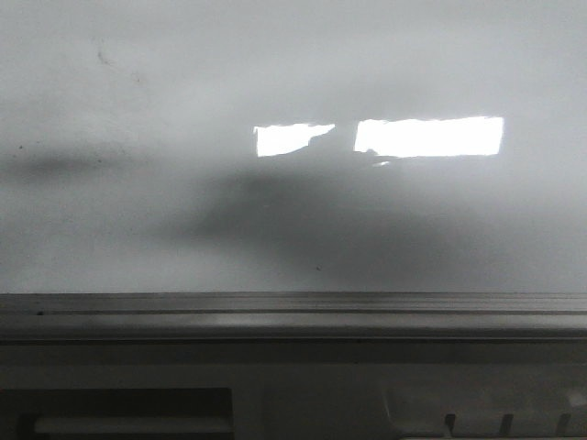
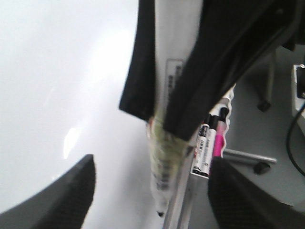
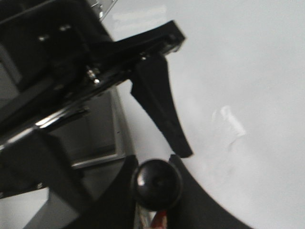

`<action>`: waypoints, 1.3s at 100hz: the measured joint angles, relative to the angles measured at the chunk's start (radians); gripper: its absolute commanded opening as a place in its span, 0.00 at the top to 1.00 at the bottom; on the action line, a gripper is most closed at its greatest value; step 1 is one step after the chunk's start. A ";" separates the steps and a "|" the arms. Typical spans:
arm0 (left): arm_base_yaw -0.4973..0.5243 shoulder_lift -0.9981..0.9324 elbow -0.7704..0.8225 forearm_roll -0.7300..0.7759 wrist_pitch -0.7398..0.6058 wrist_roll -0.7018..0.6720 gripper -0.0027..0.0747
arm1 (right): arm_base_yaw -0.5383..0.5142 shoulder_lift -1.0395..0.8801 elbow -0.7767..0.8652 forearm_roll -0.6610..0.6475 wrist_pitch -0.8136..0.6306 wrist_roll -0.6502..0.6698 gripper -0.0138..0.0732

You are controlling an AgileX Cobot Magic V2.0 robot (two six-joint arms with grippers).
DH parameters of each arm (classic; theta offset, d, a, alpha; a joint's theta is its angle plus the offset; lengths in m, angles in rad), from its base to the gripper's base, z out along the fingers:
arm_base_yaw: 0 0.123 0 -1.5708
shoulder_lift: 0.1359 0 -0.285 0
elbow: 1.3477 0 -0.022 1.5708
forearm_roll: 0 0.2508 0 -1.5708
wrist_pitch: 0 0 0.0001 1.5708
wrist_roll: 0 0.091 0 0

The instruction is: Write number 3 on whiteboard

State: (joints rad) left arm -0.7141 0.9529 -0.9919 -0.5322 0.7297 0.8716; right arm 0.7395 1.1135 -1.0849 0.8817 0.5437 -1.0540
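Across the front view the whiteboard [image 1: 138, 211] fills the frame above its ledge [image 1: 293, 316]; I see no stroke of a 3 yet. Right hand [image 2: 164, 121] is clamped on a marker [image 2: 162, 181], tip near the board. Left hand [image 3: 162, 124]: open.

**Grey floor, bright overhead light**

In the left wrist view a plain grey floor [image 2: 281, 138] fills the space past the board's edge. A thin metal leg [image 2: 248, 156] lies across it and ends in a dark caster [image 2: 261, 167]; a second caster [image 2: 261, 106] sits farther off under an upright bar. A black cable [image 2: 291, 143] loops along the picture's margin. In the front view two bright rectangular light reflections [image 1: 427, 137] glare side by side, with soft dark shadows [image 1: 275, 215] spread beneath them.
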 measured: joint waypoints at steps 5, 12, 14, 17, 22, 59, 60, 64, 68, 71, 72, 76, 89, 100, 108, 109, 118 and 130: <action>0.000 -0.032 0.000 0.029 -0.008 -0.038 0.25 | 0.000 0.000 -0.016 -0.030 -0.051 -0.002 0.91; 0.000 -0.081 0.000 0.077 -0.010 -0.100 0.32 | -0.010 0.000 -0.025 -0.062 -0.136 -0.002 0.91; 0.000 -0.106 0.000 0.095 -0.010 -0.132 0.35 | -0.014 0.000 -0.026 -0.069 -0.159 -0.002 0.91; 0.000 -0.133 0.000 0.127 -0.008 -0.167 0.39 | -0.026 0.002 -0.027 -0.076 -0.186 -0.002 0.91; 0.000 -0.183 0.000 0.170 -0.008 -0.222 0.48 | -0.047 0.007 -0.030 -0.078 -0.221 -0.004 0.91; 0.000 -0.544 0.174 0.484 -0.016 -0.619 0.99 | -0.109 0.140 -0.032 -0.083 -0.263 -0.004 0.91; 0.000 -0.551 0.178 0.484 -0.019 -0.619 0.99 | -0.109 0.143 -0.032 -0.083 -0.263 -0.004 0.91; 0.000 -0.567 0.198 0.485 -0.026 -0.626 0.99 | -0.112 0.155 -0.032 -0.083 -0.263 -0.004 0.91; 0.000 -0.579 0.213 0.485 -0.037 -0.628 0.99 | -0.117 0.167 -0.032 -0.085 -0.265 -0.004 0.91; 0.000 -0.581 0.219 0.481 -0.043 -0.630 0.99 | -0.119 0.173 -0.032 -0.087 -0.270 -0.004 0.91; 0.000 -0.584 0.220 0.481 -0.045 -0.632 0.99 | -0.120 0.174 -0.032 -0.087 -0.274 -0.004 0.91; 0.000 -0.584 0.225 0.479 -0.050 -0.632 0.99 | -0.127 0.179 -0.032 -0.092 -0.280 -0.004 0.91; 0.000 -0.586 0.227 0.474 -0.064 -0.632 0.99 | -0.152 0.183 -0.032 -0.092 -0.279 -0.002 0.91; 0.000 -0.588 0.227 0.473 -0.065 -0.634 0.99 | -0.186 0.174 -0.025 -0.083 -0.263 0.004 0.91; 0.000 -0.588 0.227 0.473 -0.065 -0.634 0.99 | -0.207 0.147 0.001 -0.075 -0.262 0.006 0.91; 0.000 -0.588 0.227 0.473 -0.065 -0.634 0.99 | -0.210 0.144 0.007 -0.076 -0.262 0.006 0.91; 0.000 -0.588 0.227 0.473 -0.065 -0.634 0.99 | -0.222 0.104 0.052 -0.076 -0.269 0.006 0.91; 0.000 -0.588 0.227 0.473 -0.065 -0.634 0.99 | -0.217 0.071 0.119 -0.070 -0.276 0.006 0.91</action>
State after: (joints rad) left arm -0.7141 0.3650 -0.7647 -0.0595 0.6642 0.2377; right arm 0.5224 1.1845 -0.9663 0.8115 0.2679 -1.0480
